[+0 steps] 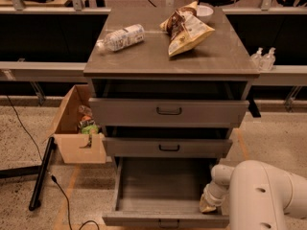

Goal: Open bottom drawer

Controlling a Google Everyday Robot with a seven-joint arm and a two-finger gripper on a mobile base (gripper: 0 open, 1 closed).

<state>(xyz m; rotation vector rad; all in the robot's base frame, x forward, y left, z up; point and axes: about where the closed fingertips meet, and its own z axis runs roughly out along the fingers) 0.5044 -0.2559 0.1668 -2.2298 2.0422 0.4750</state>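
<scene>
The grey metal cabinet (170,56) has three drawers. The bottom drawer (163,218) is pulled far out toward me, and its bare inside shows. Its front panel lies at the bottom edge of the view with only the top of its dark handle (169,223) showing. The middle drawer (168,147) and the top drawer (169,111) stand slightly out. My white arm (261,195) comes in from the lower right. My gripper (208,204) sits at the right end of the bottom drawer, just behind its front panel.
A plastic bottle (121,37), a chip bag (186,28) and a white bowl (205,11) lie on the cabinet top. An open cardboard box (76,128) stands on the floor to the left, with a black pole (41,174) and cable beside it. Two small bottles (263,59) stand on the right ledge.
</scene>
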